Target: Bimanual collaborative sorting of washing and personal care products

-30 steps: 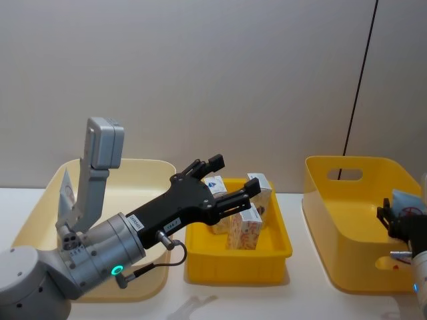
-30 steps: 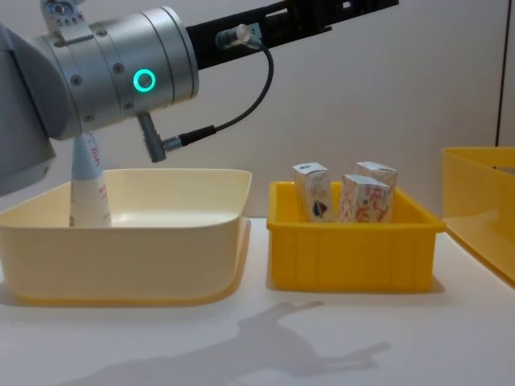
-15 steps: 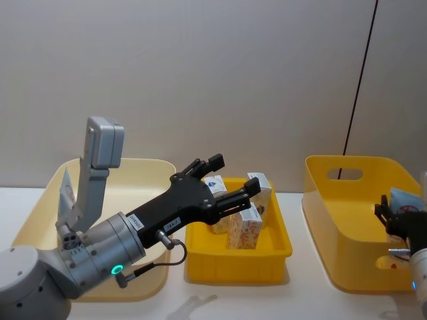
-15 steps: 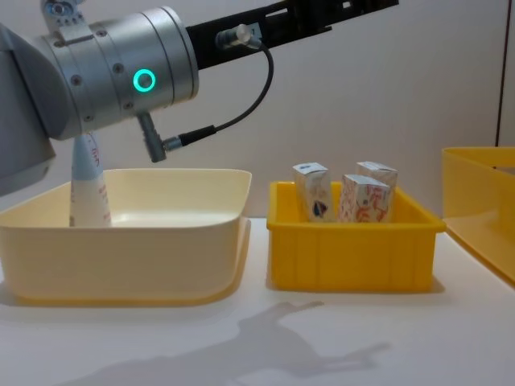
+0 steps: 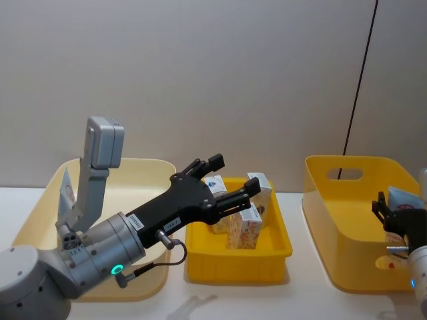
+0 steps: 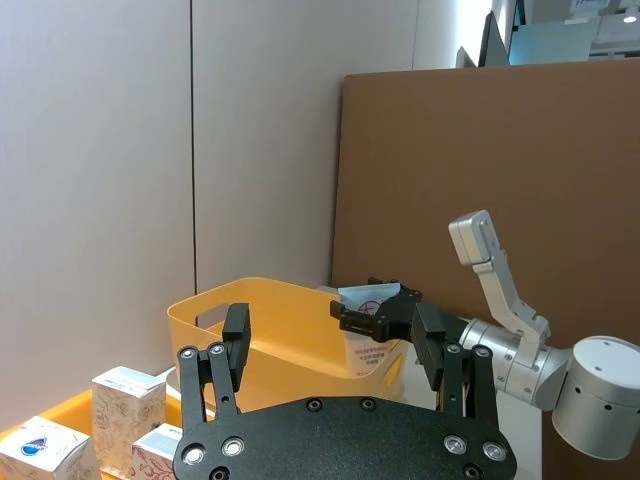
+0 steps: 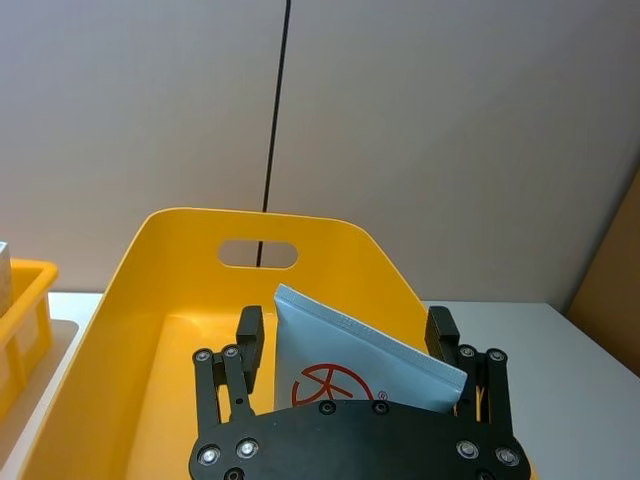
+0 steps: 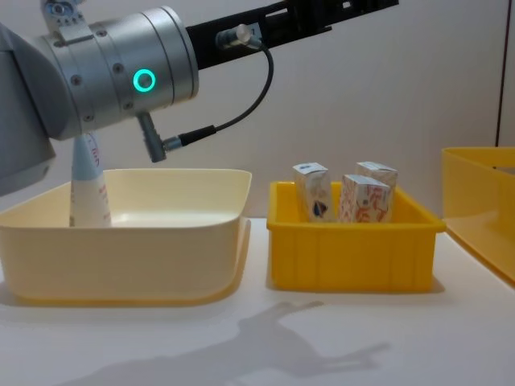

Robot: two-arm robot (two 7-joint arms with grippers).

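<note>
Left pincer (image 5: pixel 230 177) spread wide, empty, hovering above the small yellow tray (image 5: pixel 238 261) on the desk (image 8: pixel 362 338). Three white cartons (image 5: pixel 243 230) stand upright in that tray. Right pincer (image 7: pixel 345 322) open around a pale-blue tube (image 7: pixel 365 368) with a red mark, tilted, over the big yellow bin (image 7: pixel 180 260) at right. Second tube (image 8: pixel 87 181) stands at the left end of the cream bin (image 8: pixel 121 257).

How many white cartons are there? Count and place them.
3, all upright in the middle yellow bin: left carton, front-right carton, rear-right carton. Others could hide behind the wall.
</note>
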